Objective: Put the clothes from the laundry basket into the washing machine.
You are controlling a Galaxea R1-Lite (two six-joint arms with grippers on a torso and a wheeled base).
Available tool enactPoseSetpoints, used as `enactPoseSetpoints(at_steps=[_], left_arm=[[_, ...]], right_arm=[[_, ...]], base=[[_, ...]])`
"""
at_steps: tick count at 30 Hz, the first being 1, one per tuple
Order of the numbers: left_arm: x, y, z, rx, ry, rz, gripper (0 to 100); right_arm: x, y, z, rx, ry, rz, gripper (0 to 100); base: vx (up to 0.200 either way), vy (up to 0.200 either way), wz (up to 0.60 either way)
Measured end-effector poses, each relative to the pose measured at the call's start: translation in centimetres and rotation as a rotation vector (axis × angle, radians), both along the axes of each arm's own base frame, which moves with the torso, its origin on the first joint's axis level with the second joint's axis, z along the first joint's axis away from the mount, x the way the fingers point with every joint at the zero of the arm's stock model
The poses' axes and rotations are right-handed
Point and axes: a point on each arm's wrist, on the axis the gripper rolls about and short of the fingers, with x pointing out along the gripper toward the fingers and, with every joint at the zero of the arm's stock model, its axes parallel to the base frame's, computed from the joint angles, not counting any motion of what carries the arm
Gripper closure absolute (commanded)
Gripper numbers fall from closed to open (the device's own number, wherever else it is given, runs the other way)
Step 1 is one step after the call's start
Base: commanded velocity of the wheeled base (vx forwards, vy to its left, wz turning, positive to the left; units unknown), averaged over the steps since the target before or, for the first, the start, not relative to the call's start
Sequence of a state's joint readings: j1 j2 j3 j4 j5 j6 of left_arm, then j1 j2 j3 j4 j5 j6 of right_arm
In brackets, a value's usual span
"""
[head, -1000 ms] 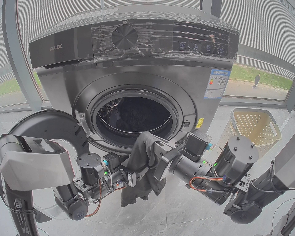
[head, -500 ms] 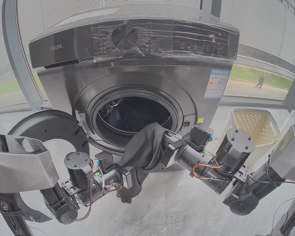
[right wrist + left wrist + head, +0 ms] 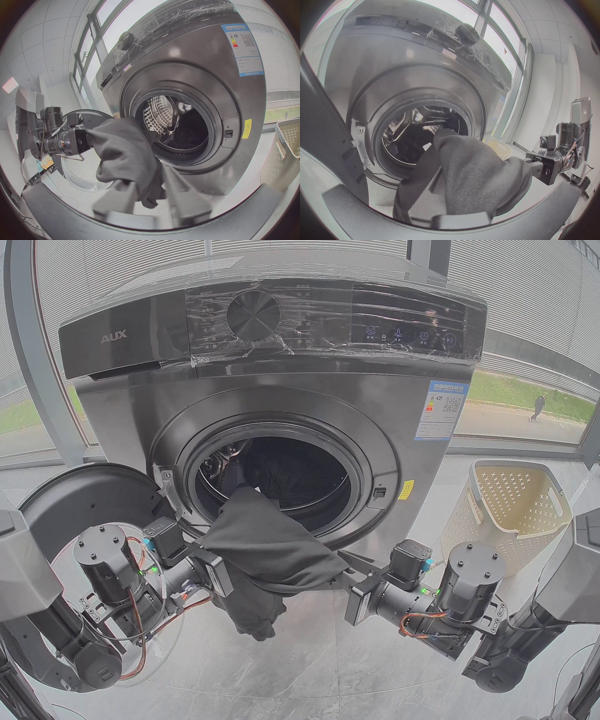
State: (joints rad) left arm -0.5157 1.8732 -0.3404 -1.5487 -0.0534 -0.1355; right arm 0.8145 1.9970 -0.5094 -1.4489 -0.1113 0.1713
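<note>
dark garment (image 3: 269, 540) now spread wider, nearer drum (image 3: 294, 471)

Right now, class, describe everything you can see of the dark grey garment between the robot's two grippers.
The dark grey garment looks like soft, matte knit fabric, crumpled, with no clear shape. It is stretched like a sling between the left gripper and the right gripper, the left one clamped on it, the right one opening. Its upper fold rises in front of the open mouth of the washing machine; whether it touches the rim cannot be told. A loose end hangs down below the left gripper.
</note>
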Motion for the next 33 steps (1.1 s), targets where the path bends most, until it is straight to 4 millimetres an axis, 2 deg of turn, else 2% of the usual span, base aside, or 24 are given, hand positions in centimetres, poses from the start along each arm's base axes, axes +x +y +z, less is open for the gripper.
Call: enactPoseSetpoints(at_steps=[7,11,15,21,29,33], left_arm=[[-0.9,0.6,1.6,-0.028,-0.045,0.007,100],[-1.9,1.1,2.1,-0.033,-0.055,0.008,100],[-3.3,1.8,1.9,-0.012,-0.044,0.011,100],[-4.2,2.0,1.0,0.056,-0.032,0.04,100],[-3.9,1.8,0.1,0.075,0.001,0.044,100],[-3.6,1.6,-0.1,0.078,0.009,0.041,100]], right_arm=[[-1.4,-1.2,-1.3,-0.067,0.028,0.007,0],[-2.6,-3.3,-2.6,-0.154,0.065,-0.011,0],[-2.8,-6.6,-3.6,-0.224,0.116,-0.089,0],[-2.6,-8.8,-3.9,-0.241,0.143,-0.159,0],[-2.5,-8.7,-4.2,-0.227,0.152,-0.162,0],[-2.5,-8.6,-4.4,-0.229,0.158,-0.16,0]], base=[[0.0,0.0,0.0],[0.0,0.0,0.0],[0.0,0.0,0.0],[0.0,0.0,0.0],[0.0,0.0,0.0],[0.2,0.0,0.0]])
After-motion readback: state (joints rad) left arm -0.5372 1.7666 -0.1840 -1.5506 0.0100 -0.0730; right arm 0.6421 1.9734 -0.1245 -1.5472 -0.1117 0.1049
